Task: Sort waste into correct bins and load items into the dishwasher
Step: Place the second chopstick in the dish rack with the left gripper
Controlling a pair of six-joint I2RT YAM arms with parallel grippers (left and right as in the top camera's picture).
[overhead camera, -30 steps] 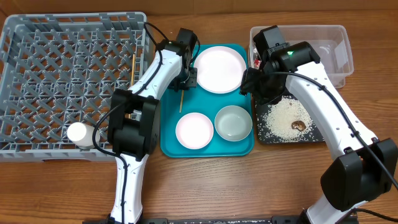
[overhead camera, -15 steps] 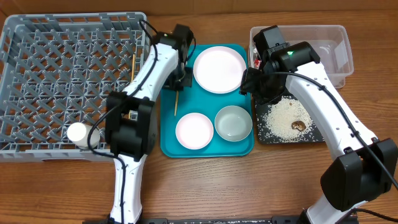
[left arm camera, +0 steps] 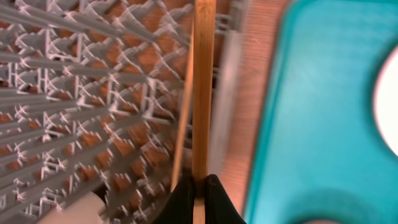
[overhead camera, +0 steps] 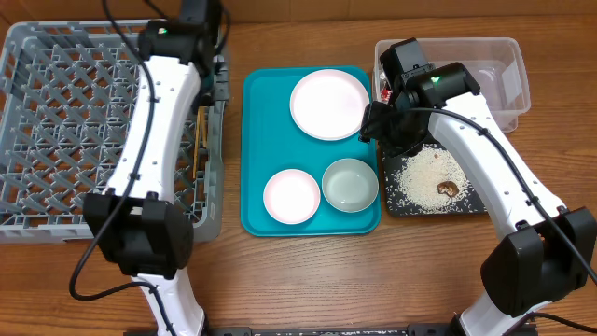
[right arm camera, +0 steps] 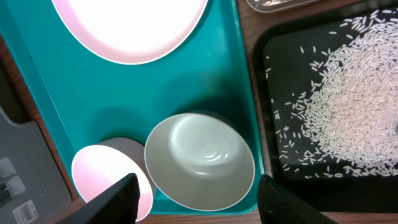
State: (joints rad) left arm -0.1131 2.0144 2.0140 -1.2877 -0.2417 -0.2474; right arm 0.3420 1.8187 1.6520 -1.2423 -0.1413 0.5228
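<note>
Wooden table [overhead camera: 373, 280]: left gripper [left arm camera: 199, 190] pinches chopstick [left arm camera: 203, 93] over grey rack [left arm camera: 74, 93]; right gripper [right arm camera: 198, 196] spread wide, empty, above bowl [right arm camera: 199, 162].

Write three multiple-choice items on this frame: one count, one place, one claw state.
1. Dishes on the teal tray? A three B one C five
2. The rice lies on: A teal tray B black tray C floor
3. The left claw is: A wide open B shut on nothing C shut on a chopstick

Answers: 1 A, a plate, a white bowl and a pale green bowl sit there; 2 B, grains cover its dark floor; 3 C, the left wrist view shows it pinching one.
</note>
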